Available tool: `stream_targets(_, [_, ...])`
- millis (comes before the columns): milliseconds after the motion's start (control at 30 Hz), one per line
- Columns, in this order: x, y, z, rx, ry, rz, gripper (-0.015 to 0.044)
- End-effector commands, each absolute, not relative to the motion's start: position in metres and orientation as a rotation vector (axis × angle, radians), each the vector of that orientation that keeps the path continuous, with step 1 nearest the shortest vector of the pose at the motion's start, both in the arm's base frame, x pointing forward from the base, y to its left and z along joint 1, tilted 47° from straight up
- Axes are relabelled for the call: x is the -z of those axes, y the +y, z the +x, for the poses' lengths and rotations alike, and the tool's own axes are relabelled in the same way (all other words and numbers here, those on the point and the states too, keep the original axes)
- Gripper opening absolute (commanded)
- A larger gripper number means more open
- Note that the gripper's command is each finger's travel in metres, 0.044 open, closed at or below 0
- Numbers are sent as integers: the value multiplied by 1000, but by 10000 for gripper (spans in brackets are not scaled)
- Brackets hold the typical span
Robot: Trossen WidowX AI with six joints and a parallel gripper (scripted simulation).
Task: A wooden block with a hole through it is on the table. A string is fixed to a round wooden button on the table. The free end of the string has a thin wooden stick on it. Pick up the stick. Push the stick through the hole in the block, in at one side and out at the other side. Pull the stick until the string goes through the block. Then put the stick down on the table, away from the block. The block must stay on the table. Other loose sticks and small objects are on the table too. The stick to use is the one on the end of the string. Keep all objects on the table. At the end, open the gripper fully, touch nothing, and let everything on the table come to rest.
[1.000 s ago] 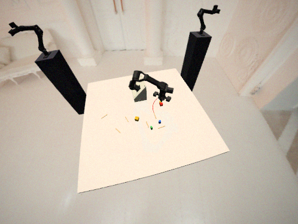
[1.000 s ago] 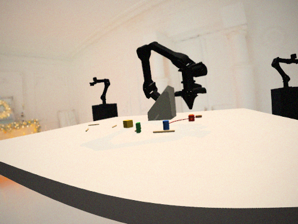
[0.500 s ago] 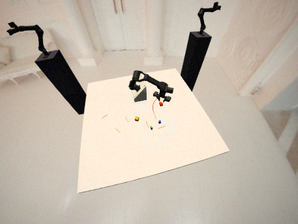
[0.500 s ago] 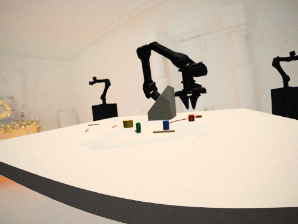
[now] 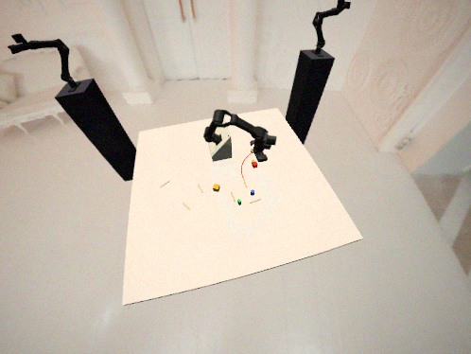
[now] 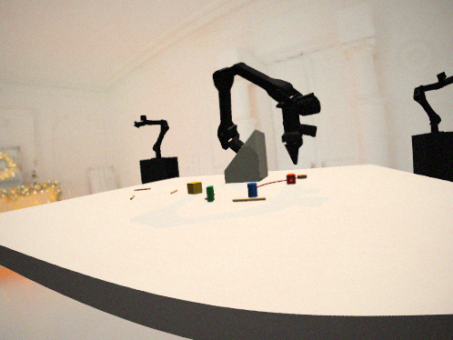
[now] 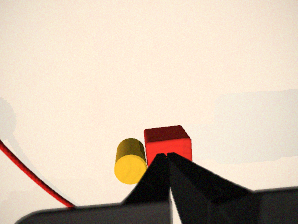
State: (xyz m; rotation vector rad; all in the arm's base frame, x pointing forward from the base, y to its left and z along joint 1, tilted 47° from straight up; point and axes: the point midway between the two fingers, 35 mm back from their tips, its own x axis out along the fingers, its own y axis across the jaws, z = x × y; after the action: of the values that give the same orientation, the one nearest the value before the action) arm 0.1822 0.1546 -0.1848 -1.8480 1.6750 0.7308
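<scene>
While the gripper (image 6: 294, 159) hangs above the table (image 6: 364, 255) with its fingers pressed together and nothing between them, its tip points down just above the red cube (image 6: 291, 178) in the exterior view. Through the wrist camera the closed fingertips sit at lower centre, overlapping the near edge of the red cube (image 7: 167, 141); a short yellow cylinder (image 7: 130, 161) lies touching the cube's left side. Whether this cylinder is the round button I cannot tell. The red string (image 7: 30, 175) curves in from the left edge toward the bottom of that frame.

From the top view the string (image 5: 242, 167) runs from near the cube down toward the centre of the table, ending near a thin stick (image 5: 244, 182), which lies flat and well apart from the gripper. The blue piece (image 5: 252, 192), green piece (image 5: 239, 202) and another stick (image 5: 255, 201) lie just below it, close together. A yellow block (image 5: 216, 187) sits left of them, with more loose sticks (image 5: 165, 184) farther left.

All items cluster in the upper middle of the table; the lower half and the right side of the top view are open, and every edge is well away from the objects. The grey wedge at the arm's base (image 6: 247, 159) stands behind the cluster.
</scene>
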Motion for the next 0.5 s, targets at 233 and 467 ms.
stream_targets(233, [207, 172, 159, 285, 1556, -966, 0])
stream_targets(467, [213, 176, 153, 532, 1449, -698, 0])
